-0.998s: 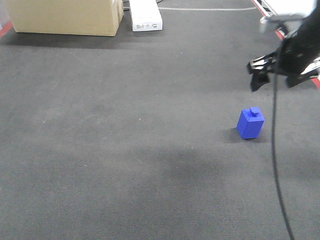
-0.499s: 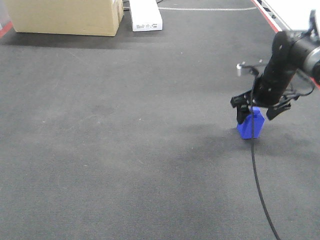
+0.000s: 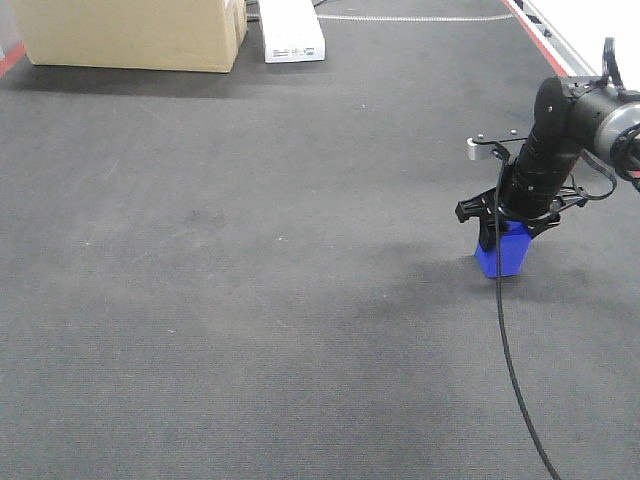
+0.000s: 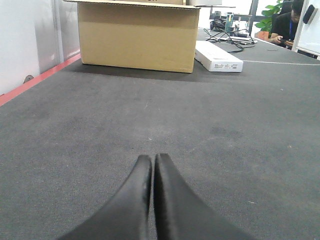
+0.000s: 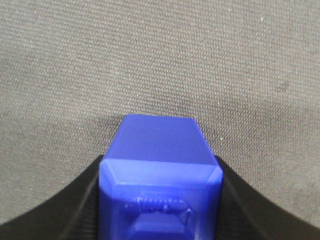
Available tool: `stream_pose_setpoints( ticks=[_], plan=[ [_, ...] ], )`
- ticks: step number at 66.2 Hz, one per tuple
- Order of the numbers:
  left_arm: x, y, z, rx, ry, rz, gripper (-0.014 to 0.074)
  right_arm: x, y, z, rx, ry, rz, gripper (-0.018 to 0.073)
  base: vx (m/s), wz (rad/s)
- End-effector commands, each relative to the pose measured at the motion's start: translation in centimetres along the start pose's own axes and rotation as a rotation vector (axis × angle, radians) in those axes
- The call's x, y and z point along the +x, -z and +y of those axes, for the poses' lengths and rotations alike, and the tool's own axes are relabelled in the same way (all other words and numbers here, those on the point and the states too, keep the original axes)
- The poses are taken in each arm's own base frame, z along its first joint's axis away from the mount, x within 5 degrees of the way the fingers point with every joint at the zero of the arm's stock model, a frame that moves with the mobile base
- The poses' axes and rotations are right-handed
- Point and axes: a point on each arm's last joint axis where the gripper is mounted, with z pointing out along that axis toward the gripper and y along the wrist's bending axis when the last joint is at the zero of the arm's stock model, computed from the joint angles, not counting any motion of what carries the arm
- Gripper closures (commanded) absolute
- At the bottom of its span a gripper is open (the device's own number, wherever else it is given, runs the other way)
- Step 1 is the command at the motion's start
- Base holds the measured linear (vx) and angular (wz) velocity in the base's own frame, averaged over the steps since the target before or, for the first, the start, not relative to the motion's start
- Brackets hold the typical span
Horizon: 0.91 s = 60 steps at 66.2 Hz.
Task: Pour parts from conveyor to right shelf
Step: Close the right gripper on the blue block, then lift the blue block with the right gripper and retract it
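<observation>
A small bright-blue block (image 3: 505, 257) with a stud on top stands on the dark-grey conveyor belt (image 3: 250, 250) at the right. My right gripper (image 3: 508, 230) points down over it, one finger on each side. In the right wrist view the black fingers (image 5: 80, 200) press against both sides of the block (image 5: 159, 135), which rests on the belt. My left gripper (image 4: 152, 158) is shut and empty, low over bare belt (image 4: 100, 130). The right shelf is out of view.
A cardboard box (image 3: 130, 30) and a flat white box (image 3: 292, 30) sit at the belt's far end. Red strips (image 3: 535, 30) run along the belt edges. A black cable (image 3: 510, 380) hangs from the right arm to the front.
My right gripper came down from up right onto the blue block, and its fingers have closed in from a wide stance against the block's sides. The block has not moved.
</observation>
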Motion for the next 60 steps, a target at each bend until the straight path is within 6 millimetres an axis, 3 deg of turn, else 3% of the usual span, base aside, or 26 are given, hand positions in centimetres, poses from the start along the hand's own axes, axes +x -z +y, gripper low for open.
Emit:
stream_pose_setpoints(
  ticks=[1,12,23,33,41,45,49,56,60],
  plan=[
    [-1.3,0.0,-0.3,0.026,0.003,-0.069,0.0603,-0.3,3.7,-0.3,0.027,0.02,-0.095,0.0575,0.0,0.0],
    [-1.3,0.0,-0.3,0.026,0.003,-0.069,0.0603,0.0,5.2,-0.1,0.029,0.014,-0.104,0.0566,0.0,0.0],
    [-1.3,0.0,-0.3,0.026,0.003,-0.069,0.0603,0.9,10.2,0.2,0.046,-0.002,-0.205,0.0564,0.0,0.0],
    [-1.3,0.0,-0.3,0.026,0.003,-0.069,0.0603,3.4,15.5,1.0,0.054,-0.005,-0.309,0.0564,0.0,0.0],
    [-1.3,0.0,-0.3,0.026,0.003,-0.069,0.0603,7.0,19.0,1.9,0.056,-0.009,-0.439,0.0564,0.0,0.0],
    [-1.3,0.0,-0.3,0.026,0.003,-0.069,0.0603,9.0,19.5,2.4,0.059,-0.012,-0.479,0.0564,0.0,0.0],
    [-1.3,0.0,-0.3,0.026,0.003,-0.069,0.0603,11.5,21.0,2.9,0.077,-0.014,-0.578,0.0564,0.0,0.0],
    [-1.3,0.0,-0.3,0.026,0.003,-0.069,0.0603,16.0,21.6,3.7,0.107,-0.019,-0.726,0.0564,0.0,0.0],
    [-1.3,0.0,-0.3,0.026,0.003,-0.069,0.0603,19.5,22.8,4.4,0.13,-0.019,-0.844,0.0564,0.0,0.0]
  ],
)
